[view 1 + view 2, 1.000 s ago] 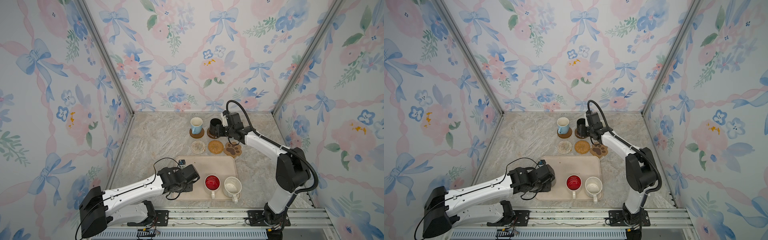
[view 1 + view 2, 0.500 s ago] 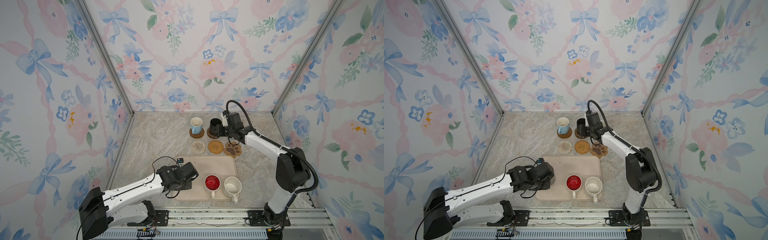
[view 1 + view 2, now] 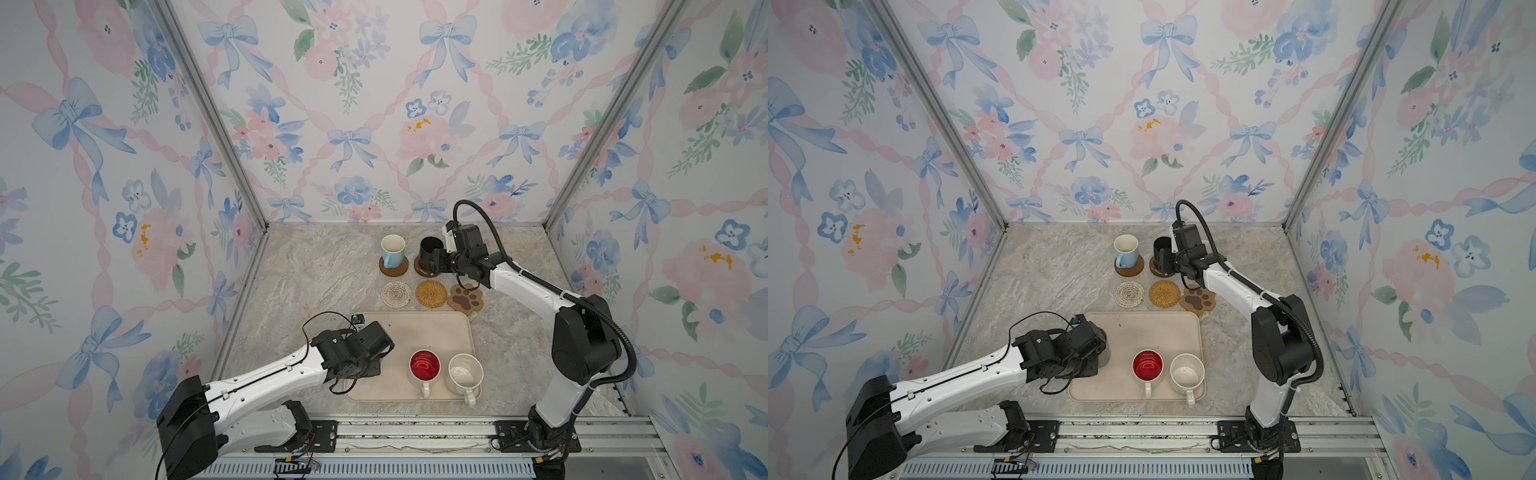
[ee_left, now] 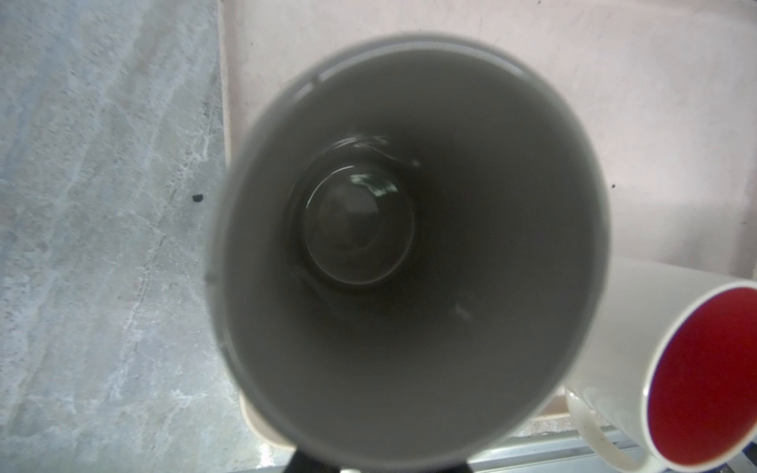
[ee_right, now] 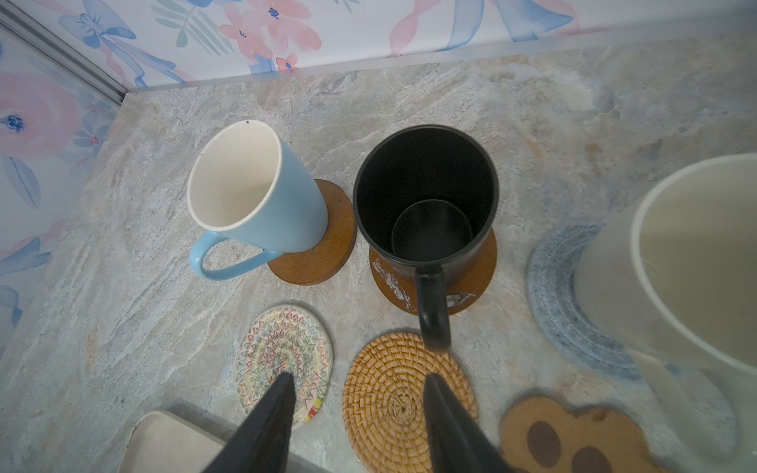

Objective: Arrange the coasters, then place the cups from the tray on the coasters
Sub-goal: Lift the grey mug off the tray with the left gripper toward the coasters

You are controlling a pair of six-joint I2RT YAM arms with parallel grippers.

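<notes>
Left gripper [image 3: 1090, 365] closing on grey mug [image 4: 409, 245], red-inside mug [image 4: 696, 389] crowding beside it.
Right gripper [image 5: 358, 381] gaping empty near black mug [image 5: 426, 196] handle.

Right pincer [image 5: 358, 376] gapes; left arm [image 3: 266, 378] reaches low

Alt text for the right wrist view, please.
Open gripper points at the black mug on its coaster. The blue mug and cream mug also stand on coasters; the crochet coaster, rattan coaster and paw coaster are bare.
</notes>
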